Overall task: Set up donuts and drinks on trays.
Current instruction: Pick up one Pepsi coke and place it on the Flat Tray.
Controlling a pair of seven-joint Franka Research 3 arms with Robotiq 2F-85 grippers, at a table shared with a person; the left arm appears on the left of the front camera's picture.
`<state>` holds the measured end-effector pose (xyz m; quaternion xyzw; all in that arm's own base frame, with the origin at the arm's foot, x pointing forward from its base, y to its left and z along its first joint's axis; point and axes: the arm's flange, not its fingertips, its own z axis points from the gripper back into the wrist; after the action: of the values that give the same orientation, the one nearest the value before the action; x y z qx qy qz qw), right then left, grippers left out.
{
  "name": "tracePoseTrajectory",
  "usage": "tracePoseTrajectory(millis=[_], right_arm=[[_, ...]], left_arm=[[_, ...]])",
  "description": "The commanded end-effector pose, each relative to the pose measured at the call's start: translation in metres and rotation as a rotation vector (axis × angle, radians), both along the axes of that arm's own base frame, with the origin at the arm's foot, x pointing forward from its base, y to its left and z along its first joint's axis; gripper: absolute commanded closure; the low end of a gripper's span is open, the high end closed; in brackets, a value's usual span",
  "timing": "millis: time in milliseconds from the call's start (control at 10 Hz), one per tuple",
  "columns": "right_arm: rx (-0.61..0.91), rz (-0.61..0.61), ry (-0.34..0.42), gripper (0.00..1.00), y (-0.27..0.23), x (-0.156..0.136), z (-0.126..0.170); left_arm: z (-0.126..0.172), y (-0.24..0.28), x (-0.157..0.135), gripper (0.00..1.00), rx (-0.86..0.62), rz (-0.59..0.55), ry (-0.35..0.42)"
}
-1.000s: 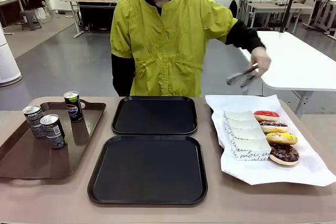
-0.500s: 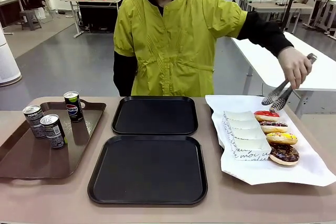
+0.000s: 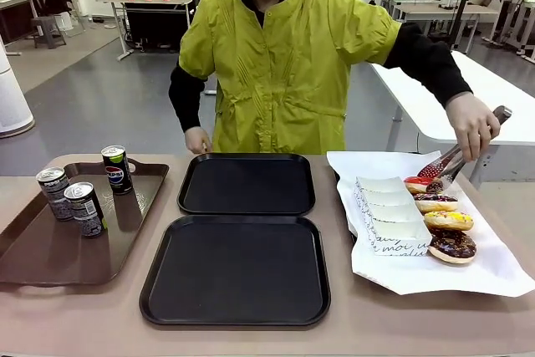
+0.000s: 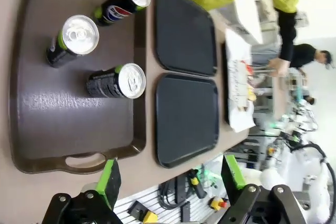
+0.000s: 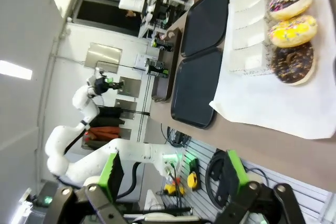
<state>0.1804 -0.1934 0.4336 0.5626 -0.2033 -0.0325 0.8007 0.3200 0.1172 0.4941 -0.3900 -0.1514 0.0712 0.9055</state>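
Note:
Several donuts [image 3: 448,220] lie in a row on white paper at the right, beside a stack of white paper holders [image 3: 391,216]. The person's hand holds metal tongs [image 3: 451,160] with their tips at the red-iced donut [image 3: 420,181]. Three drinks [image 3: 85,208] stand on the brown tray [image 3: 50,257] at the left. Two black trays sit in the middle, one far [image 3: 247,184] and one near [image 3: 236,269], both bare. My left gripper [image 4: 170,179] hangs open high, off to the side of the cans [image 4: 118,81]. My right gripper [image 5: 172,174] is open too, short of the table's near edge.
The white paper sheet [image 3: 493,269] reaches almost to the table's right edge. The person stands at the far side, with their other hand [image 3: 198,140] near the far tray's back left corner. A white table [image 3: 468,89] stands behind on the right.
The person's hand has brought the tongs down from the air to the red donut. Their other hand has come forward to the table's far edge. Cans, trays and donuts have not moved.

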Motion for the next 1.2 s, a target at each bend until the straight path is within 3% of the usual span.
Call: tracePoseTrajectory(millis=[0,400,600,700,1100], right_arm=[[0.010,-0.004,-0.028,0.00,-0.002,0.003,0.001],[0.010,-0.004,-0.028,0.00,-0.002,0.003,0.001],[0.010,-0.004,-0.028,0.00,-0.002,0.003,0.001],[0.010,-0.004,-0.028,0.00,-0.002,0.003,0.001],[0.010,-0.004,-0.028,0.00,-0.002,0.003,0.001]], left_arm=[[0.025,-0.041,0.007,0.00,0.230,0.004,0.112],[0.054,-0.098,0.029,0.00,0.595,0.053,0.263],[0.061,-0.107,0.025,0.00,0.609,0.064,0.250],[0.050,-0.103,0.023,0.00,0.597,0.076,0.224],[0.053,-0.103,0.024,0.00,0.592,0.063,0.232]])
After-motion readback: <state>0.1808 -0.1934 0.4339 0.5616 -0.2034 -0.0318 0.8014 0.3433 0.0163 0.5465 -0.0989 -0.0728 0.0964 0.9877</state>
